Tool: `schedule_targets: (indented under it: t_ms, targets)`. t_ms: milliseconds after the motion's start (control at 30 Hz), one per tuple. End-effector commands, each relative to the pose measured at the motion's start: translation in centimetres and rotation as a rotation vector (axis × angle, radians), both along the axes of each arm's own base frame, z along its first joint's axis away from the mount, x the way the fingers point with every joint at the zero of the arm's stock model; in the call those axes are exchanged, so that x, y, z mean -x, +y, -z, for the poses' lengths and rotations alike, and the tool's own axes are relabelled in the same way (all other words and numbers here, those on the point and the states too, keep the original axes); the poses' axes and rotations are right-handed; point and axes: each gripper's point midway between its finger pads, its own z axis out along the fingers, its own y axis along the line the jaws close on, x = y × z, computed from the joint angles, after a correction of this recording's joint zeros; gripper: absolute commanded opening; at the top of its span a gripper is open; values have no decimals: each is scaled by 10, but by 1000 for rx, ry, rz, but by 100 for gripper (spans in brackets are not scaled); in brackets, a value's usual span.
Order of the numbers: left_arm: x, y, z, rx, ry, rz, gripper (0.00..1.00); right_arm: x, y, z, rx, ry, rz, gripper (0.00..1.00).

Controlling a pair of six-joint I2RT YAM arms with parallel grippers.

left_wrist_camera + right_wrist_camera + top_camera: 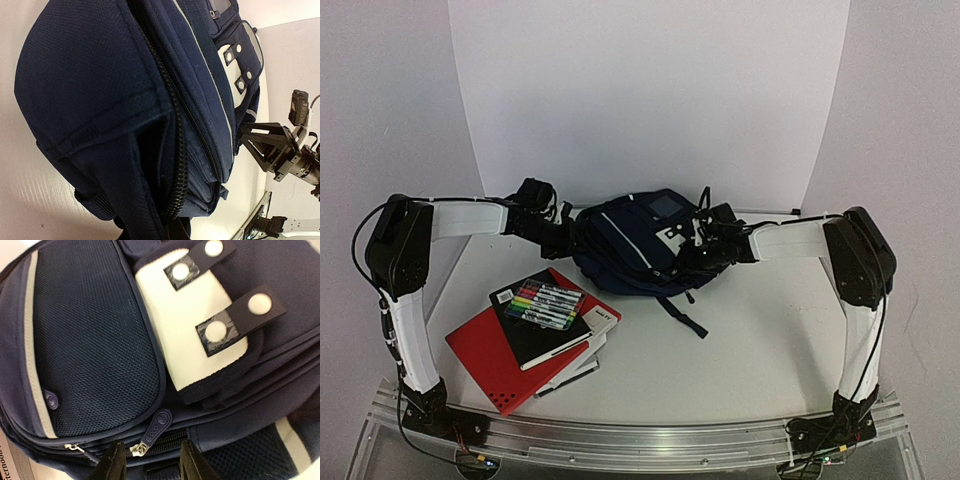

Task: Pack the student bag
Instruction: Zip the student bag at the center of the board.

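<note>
Note right claw [152, 465]: part open, empty. Advance to bracket zipper pull [156, 427], just ahead of the tips and centred between them. Close on the tab only, clear of surrounding fabric of student bag [630, 245], directly in front of and beneath the claw. Brace bag's opposite end with left claw [558, 238], shut; grip on fabric not discernible.

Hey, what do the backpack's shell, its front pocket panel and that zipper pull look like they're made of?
The student bag has a matte woven synthetic shell, probably nylon or polyester; coarse weave shows. Its front pocket panel is mesh netting with fine open holes. The zipper pull looks like moulded rubber or plastic, smooth with dull sheen.
</note>
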Motion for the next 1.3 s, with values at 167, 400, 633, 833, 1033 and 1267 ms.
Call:
schedule_targets:
  t_ms: [167, 400, 633, 833, 1033, 1267]
  targets:
    - [-7, -13, -54, 117, -126, 43, 0, -11, 14, 12, -55, 39, -12, 31]
    - [-6, -15, -50, 130, -112, 43, 0, -16, 18, 23, -53, 50, -17, 26]
    - [-7, -15, -44, 149, -89, 13, 0, -17, 20, 20, -68, 43, -17, 4]
    - [-14, -12, -31, 178, -46, -81, 0, -4, 22, -10, -161, -32, -50, 0]
    - [-23, -16, -26, 200, -40, -155, 0, 29, 28, -29, -218, -89, -104, 0]
    - [-21, -42, -33, 227, -66, -115, 0, 70, 51, -44, -222, -186, -134, 0]
